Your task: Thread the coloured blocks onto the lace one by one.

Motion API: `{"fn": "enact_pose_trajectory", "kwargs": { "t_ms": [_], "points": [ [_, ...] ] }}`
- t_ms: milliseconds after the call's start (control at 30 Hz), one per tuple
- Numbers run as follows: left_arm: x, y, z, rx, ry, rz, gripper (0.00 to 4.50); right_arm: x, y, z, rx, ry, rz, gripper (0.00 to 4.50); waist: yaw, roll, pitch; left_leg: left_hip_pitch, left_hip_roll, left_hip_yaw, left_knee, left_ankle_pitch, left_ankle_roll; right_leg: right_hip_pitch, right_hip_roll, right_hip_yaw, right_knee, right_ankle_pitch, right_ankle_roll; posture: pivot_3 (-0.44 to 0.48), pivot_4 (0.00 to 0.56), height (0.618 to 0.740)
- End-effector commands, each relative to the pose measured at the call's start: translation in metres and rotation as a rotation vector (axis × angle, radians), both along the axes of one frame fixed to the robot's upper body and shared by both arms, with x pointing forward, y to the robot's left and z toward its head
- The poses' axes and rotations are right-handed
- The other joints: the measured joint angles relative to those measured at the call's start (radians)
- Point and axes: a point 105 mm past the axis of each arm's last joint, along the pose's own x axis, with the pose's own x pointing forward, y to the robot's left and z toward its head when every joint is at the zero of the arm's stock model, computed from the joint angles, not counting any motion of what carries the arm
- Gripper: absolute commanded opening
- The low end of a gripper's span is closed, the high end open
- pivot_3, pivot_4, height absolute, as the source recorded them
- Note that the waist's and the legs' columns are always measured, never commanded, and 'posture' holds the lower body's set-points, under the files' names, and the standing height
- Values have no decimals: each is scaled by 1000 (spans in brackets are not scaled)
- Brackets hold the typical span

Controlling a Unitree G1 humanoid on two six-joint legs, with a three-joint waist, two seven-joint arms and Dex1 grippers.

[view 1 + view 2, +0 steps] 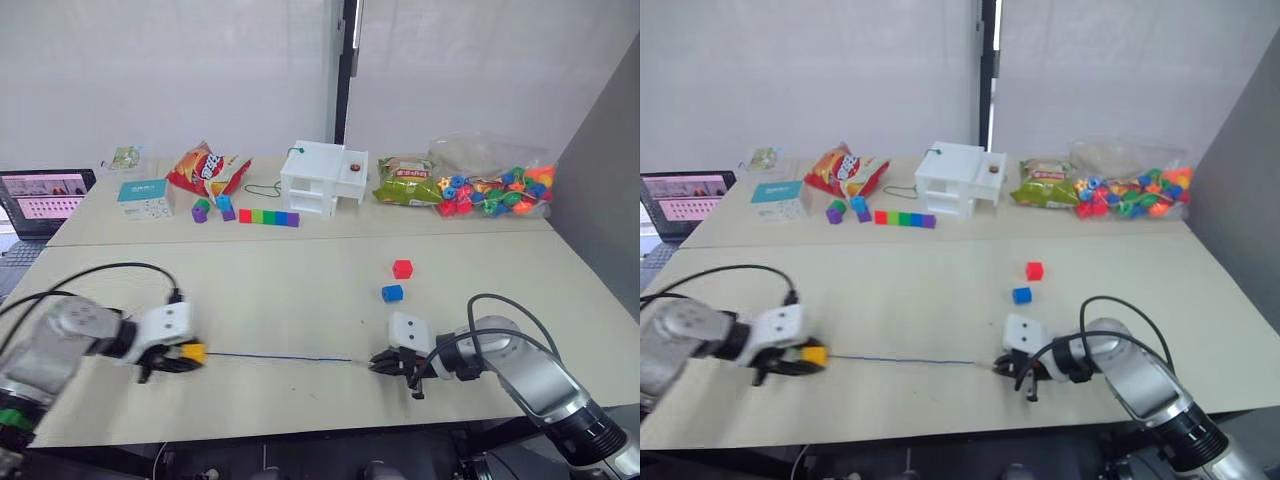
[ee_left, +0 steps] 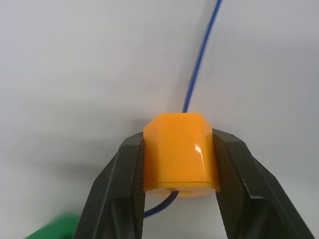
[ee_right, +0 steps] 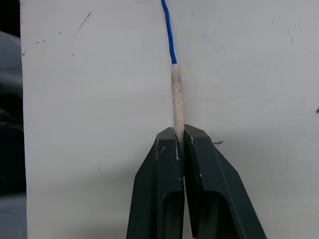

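My left gripper (image 1: 185,357) is around a yellow block (image 1: 193,352) near the table's front left; in the left wrist view the block (image 2: 180,154) sits between both fingers (image 2: 124,189) with the lace (image 2: 199,59) running through it. The dark-blue lace (image 1: 280,357) lies straight across the table to my right gripper (image 1: 383,362), which is shut on the lace's pale stiff tip (image 3: 176,94). A red block (image 1: 402,268) and a blue block (image 1: 392,293) rest on the table beyond the right gripper. Green, purple and blue cubes (image 1: 210,209) lie at the back.
At the back stand a joined rainbow bar (image 1: 268,216), a white box (image 1: 322,178), a chip bag (image 1: 205,168), a green packet (image 1: 405,181) and a clear bag of beads (image 1: 495,185). A laptop (image 1: 40,200) sits far left.
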Motion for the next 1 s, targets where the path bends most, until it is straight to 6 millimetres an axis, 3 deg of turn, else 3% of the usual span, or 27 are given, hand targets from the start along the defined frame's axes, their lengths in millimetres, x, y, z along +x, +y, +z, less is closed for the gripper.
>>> {"fn": "enact_pose_trajectory", "kwargs": {
  "t_ms": [33, 100, 233, 367, 433, 533, 667, 800, 1000],
  "points": [
    [-6, 24, -12, 67, 32, 68, 2367, 4, 1, 8, 1, -29, 18, 0, 2, 0, 0, 0, 0, 0, 0, 0, 0, 0, 0, 0, 0, 0, 0, 0, 150, 740],
    [-5, 16, -7, 17, 27, 68, 3001, 4, 1, 8, -3, -27, 25, 0, 3, 0, 0, 0, 0, 2, 0, 0, 0, 0, 0, 0, 0, 0, 0, 0, 150, 740],
    [3, -24, 21, -153, -36, 25, 4288, 5, 1, 8, -10, -23, 38, 0, 4, 0, 0, -3, 1, 2, 1, 0, 0, -2, 0, 0, 1, 0, 0, 0, 150, 740],
    [3, -43, 38, -217, -58, 2, 4288, 6, 2, 9, -13, -25, 43, 0, 7, -4, 2, -8, 1, 1, 4, 0, 0, -4, 0, -1, 1, 1, 2, 0, 150, 740],
    [1, -69, 50, -306, -51, -47, 4288, 6, 6, 10, -9, -25, 51, 0, 7, -4, 2, -8, 0, 1, 4, 0, 0, -4, 0, -1, 0, 1, 2, 0, 150, 740],
    [-7, -100, 53, -360, -26, -120, 4288, 6, 10, 11, -8, -26, 60, 0, 14, -5, 2, -8, 0, 0, 4, 0, 0, -3, 0, -1, 0, 1, 2, 0, 150, 740],
    [-19, -148, 34, -408, 11, -200, 4288, 5, 16, 12, -8, -23, 69, 0, 16, -4, 2, -8, -2, 0, 4, 0, 0, -3, 0, 0, 0, 1, 3, 0, 150, 740],
    [-8, -194, 13, -456, 5, -201, 4288, 5, 19, 11, -20, -21, 72, 0, 24, -5, 2, -8, -3, 0, 6, 0, 0, -2, 0, 0, 0, 2, 4, 0, 150, 740],
    [3, -218, -9, -445, 13, -216, 4288, 4, 21, 12, -25, -21, 73, 0, 24, -5, 2, -8, -4, -1, 7, 0, 0, -2, 1, 1, -1, 2, 4, 0, 150, 740]
  ]
}}
